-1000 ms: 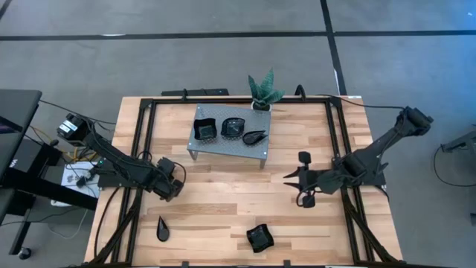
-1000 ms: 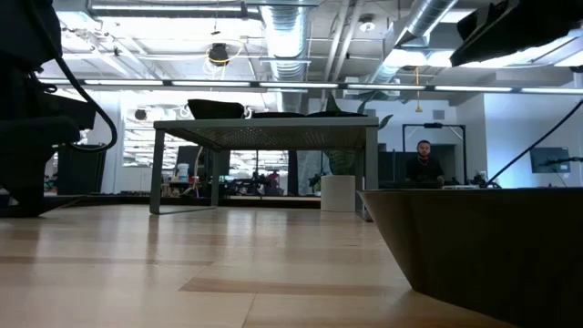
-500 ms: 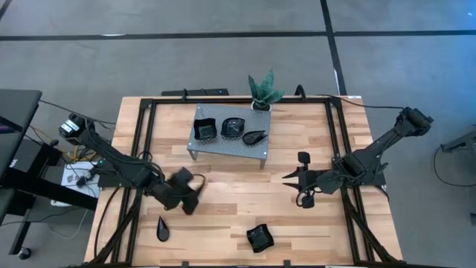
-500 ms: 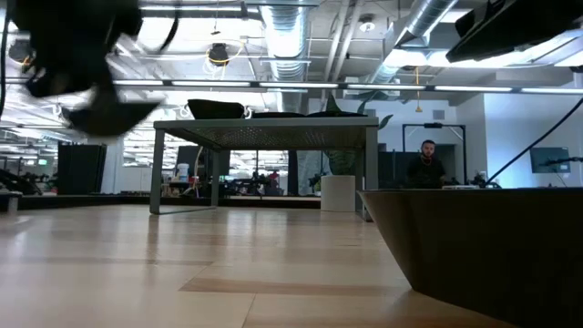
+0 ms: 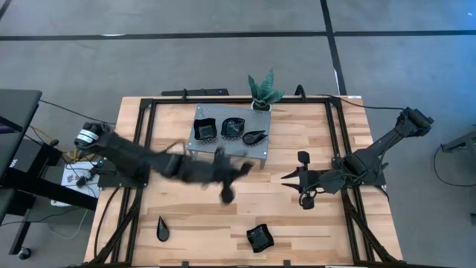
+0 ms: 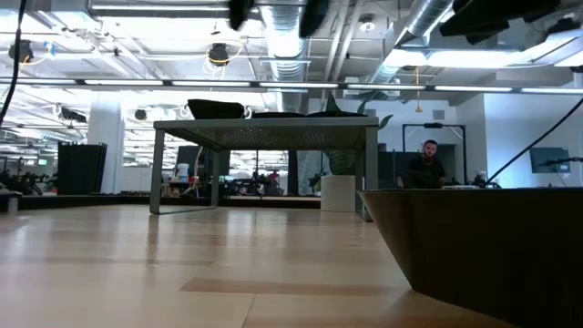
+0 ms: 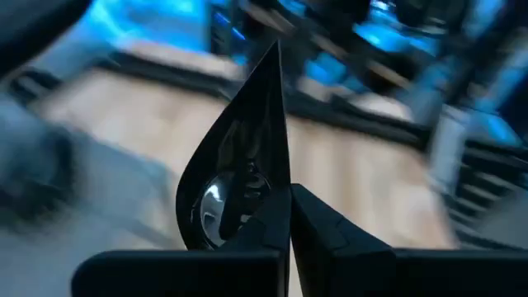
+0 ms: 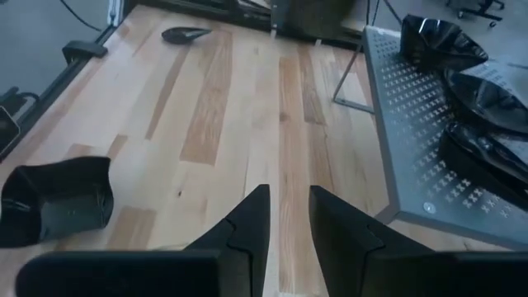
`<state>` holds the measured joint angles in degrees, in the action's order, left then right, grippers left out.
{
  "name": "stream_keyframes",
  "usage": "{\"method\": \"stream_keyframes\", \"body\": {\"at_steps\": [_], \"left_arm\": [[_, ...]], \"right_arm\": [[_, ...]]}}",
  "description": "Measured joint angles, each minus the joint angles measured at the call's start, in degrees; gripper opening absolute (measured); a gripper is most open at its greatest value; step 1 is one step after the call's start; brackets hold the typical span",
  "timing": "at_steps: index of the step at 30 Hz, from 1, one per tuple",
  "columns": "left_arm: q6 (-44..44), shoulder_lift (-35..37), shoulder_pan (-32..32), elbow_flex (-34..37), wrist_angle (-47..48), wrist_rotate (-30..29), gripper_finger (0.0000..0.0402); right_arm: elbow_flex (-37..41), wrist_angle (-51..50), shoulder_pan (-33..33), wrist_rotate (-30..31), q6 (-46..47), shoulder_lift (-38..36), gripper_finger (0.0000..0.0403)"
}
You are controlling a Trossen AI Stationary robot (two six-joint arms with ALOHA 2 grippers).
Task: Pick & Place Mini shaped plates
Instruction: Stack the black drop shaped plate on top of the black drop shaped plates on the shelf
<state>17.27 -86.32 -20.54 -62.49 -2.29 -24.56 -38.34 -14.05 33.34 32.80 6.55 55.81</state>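
The left pincer is closed on a glossy black leaf-shaped dish, pinched by its edge with the pointed tip standing up between the fingers. From above, this arm stretches across the middle of the wooden surface, just in front of the small metal stand; it is smeared and the held dish cannot be made out there. The right pincer hovers well above the right side of the surface with its two dark fingers slightly apart, holding nothing.

The stand is a perforated grey metal tray on thin legs. On it sit three shiny black dishes: a squarish one, another squarish one and a leaf-shaped one; in the right wrist view they are partly cut off. A flat teardrop dish lies near the front left of the pale plank surface, and a squarish dish with raised walls sits near the front edge. A green spiky potted plant stands behind the stand. In the low view a dark shape fills the right foreground, too close to identify.
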Motion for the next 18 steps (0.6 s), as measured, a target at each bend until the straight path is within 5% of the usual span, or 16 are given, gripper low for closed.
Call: {"method": "stream_keyframes", "body": {"at_steps": [5, 9, 18], "left_arm": [[-10.3, -3.7, 13.3, -5.3, -0.6, 2.9, 0.0003], [-10.3, -7.0, 21.4, -6.0, -1.2, 8.7, 0.0003], [-8.0, -12.0, 23.6, -6.0, -3.4, 10.8, 0.0003]], "right_arm": [[-0.1, -1.6, 0.0, 0.0, -1.1, 0.0, 0.0081], [-0.1, -2.6, 0.0, 0.0, -1.1, 0.0, 0.0081], [-0.1, -4.0, 0.0, 0.0, -1.1, 0.0, 0.0081]]}}
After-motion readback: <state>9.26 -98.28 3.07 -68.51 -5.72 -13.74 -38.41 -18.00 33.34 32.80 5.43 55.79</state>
